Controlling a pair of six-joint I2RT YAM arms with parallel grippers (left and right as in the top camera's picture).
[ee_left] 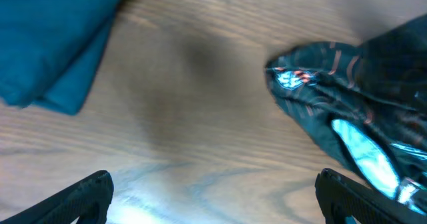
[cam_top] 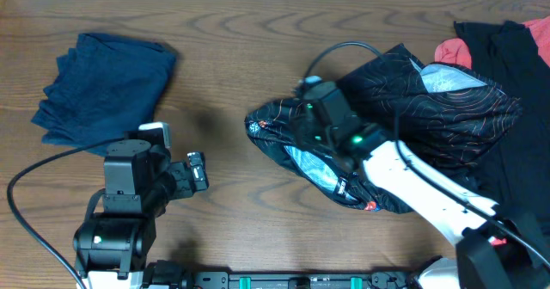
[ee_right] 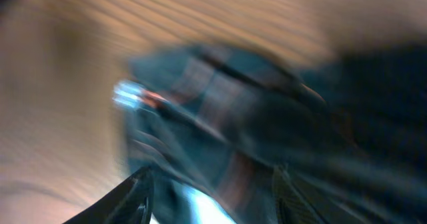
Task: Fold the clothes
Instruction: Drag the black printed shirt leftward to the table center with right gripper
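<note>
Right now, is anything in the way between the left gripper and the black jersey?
No. Only bare table lies between the open left gripper and the black jersey. The navy cloth sits off to the side.

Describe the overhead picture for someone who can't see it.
The right arm reaches over a crumpled black jersey with thin orange lines, right of centre on a wooden table. A folded navy garment lies upper left, beyond the left arm; a coral-red piece peeks in at the upper right.

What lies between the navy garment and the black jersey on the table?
Only bare table lies between the navy garment and the black jersey, as the overhead view shows.
</note>
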